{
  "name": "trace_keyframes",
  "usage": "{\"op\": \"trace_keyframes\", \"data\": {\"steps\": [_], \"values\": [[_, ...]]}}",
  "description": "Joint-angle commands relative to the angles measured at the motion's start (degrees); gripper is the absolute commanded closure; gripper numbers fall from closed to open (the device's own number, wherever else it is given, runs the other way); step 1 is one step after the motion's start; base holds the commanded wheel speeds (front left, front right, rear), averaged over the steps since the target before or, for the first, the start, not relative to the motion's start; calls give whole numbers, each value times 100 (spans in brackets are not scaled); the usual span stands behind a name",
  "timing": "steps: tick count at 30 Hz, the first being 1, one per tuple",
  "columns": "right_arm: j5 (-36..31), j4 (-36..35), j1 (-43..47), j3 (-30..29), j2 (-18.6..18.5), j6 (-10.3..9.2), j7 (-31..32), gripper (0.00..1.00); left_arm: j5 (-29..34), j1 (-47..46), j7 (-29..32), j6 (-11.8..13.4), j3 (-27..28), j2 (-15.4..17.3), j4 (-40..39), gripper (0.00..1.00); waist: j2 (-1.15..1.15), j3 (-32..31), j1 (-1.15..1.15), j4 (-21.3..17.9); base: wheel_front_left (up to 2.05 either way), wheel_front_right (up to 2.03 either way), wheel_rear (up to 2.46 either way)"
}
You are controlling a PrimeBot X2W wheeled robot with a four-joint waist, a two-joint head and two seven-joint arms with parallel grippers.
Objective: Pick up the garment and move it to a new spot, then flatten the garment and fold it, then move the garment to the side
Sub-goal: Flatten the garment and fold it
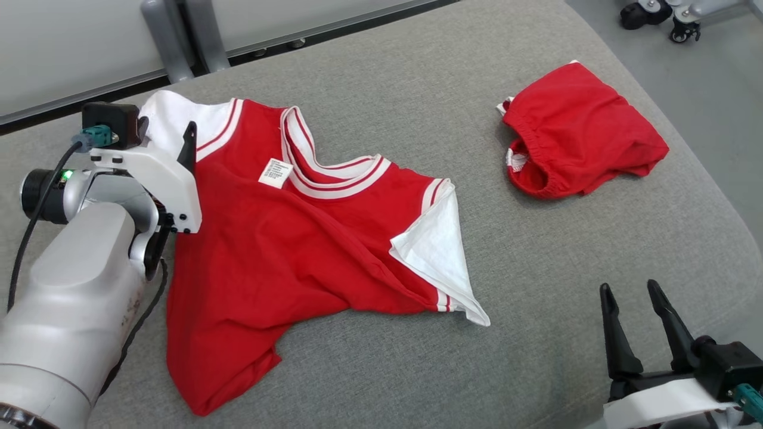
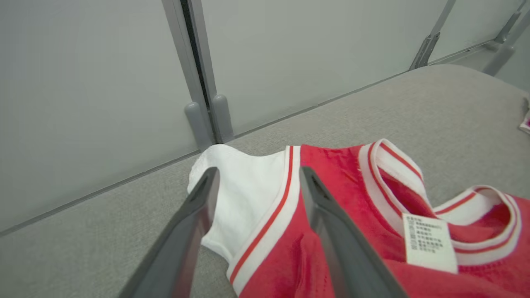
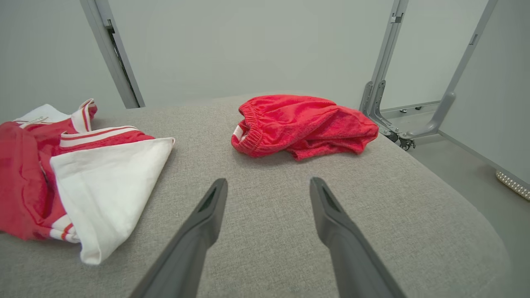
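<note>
the left gripper (image 2: pixel 258 171) is pictured wide open over one white sleeve (image 2: pixel 244 186) of the red shirt (image 1: pixel 280 238), the right gripper (image 1: pixel 630 289) seen wide and empty near the shirt's other sleeve.

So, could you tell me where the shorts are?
In the head view the shorts lie upper right on the cushion, apart from the shirt, beyond the right gripper.
</note>
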Motion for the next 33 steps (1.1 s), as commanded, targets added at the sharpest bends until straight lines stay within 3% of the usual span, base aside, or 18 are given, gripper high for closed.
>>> {"op": "trace_keyframes", "data": {"steps": [1, 10, 22, 23, 24, 26, 27, 28, 29, 33], "values": [[17, -18, 21, -15, -19, -2, -32, 0, -48, 16, 32, 26, 34, 12, 48, 0, 0, -24, 0, 114, 0, 0, 0], [-58, -44, -139, 147, -26, -2, -32, 0, -162, -12, 674, -491, -174, -353, 95, 0, 0, 40, 0, 291, 0, 0, 0], [47, -19, -50, 190, -24, -2, -32, 0, -107, 17, 942, -698, -442, -430, 344, 0, 0, 153, 0, 77, 0, 0, 0], [51, -14, -41, 182, -24, -2, -32, 0, -101, 19, 951, -718, -467, -440, 346, 5, 0, 156, 0, 82, 0, 0, 0], [64, -10, -38, 178, -23, -2, -32, 0, -96, 14, 950, -731, -479, -446, 350, 18, 0, 158, 0, 88, 0, 0, 0], [76, -2, -58, 176, -24, -2, -32, 0, -91, 18, 947, -741, -504, -452, 372, 64, 0, 157, 0, 99, 0, 0, 0], [73, -5, -82, 179, -24, -2, -32, 0, -85, 27, 963, -747, -525, -457, 378, 93, 0, 155, 0, 105, 0, 0, 0], [73, -5, -82, 179, -24, -2, -32, 0, -85, 27, 963, -747, -525, -457, 378, 93, 0, 155, 0, 105, 0, 0, 0], [71, -6, -109, 181, -23, -2, -32, 0, -76, 24, 953, -766, -545, -462, 375, 100, 0, 155, 0, 113, 0, 0, 0], [38, -14, -133, 101, -23, -2, -32, 0, -54, 9, 844, -809, -625, -516, 257, 100, 0, 139, 0, 210, 0, 0, 0]]}}
